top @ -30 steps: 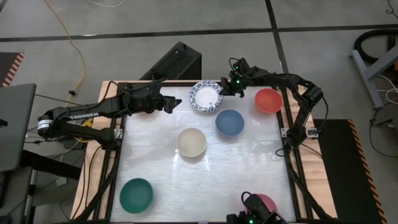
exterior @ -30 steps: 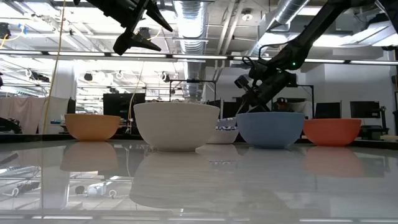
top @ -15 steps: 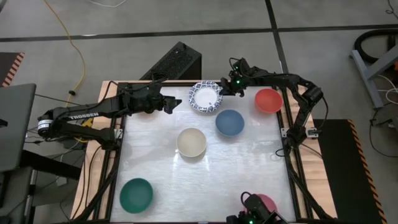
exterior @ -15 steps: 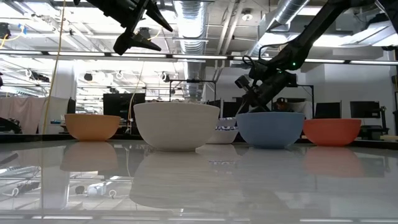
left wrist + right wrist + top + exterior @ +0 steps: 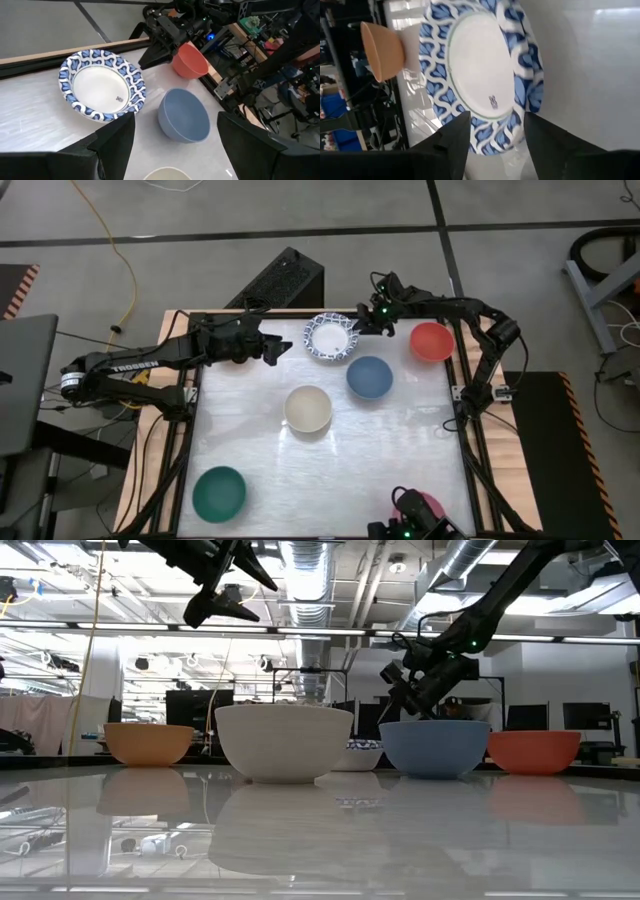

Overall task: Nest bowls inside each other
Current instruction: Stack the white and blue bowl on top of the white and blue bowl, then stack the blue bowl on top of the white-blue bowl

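A shallow white bowl with a blue patterned rim (image 5: 328,337) rests on its base at the table's far middle. My right gripper (image 5: 360,326) is open at the bowl's right edge. In the right wrist view its fingers stand on either side of that rim (image 5: 496,142), and no touch shows. My left gripper (image 5: 285,347) hangs open and high over the far left, holding nothing. The blue bowl (image 5: 369,377), red bowl (image 5: 432,341), cream bowl (image 5: 308,409) and teal bowl (image 5: 219,492) stand apart on the table. An orange bowl (image 5: 148,743) shows at the far left.
A pink bowl (image 5: 430,505) sits at the near right edge, partly hidden by part of another robot arm. The table's frame (image 5: 190,430) runs along both sides. Bare tabletop (image 5: 340,470) lies between the cream bowl and the near edge.
My right gripper has opened at the patterned bowl's rim without shifting place. The bowl's right edge, held raised a moment ago, has dropped, and the bowl now lies level on the table.
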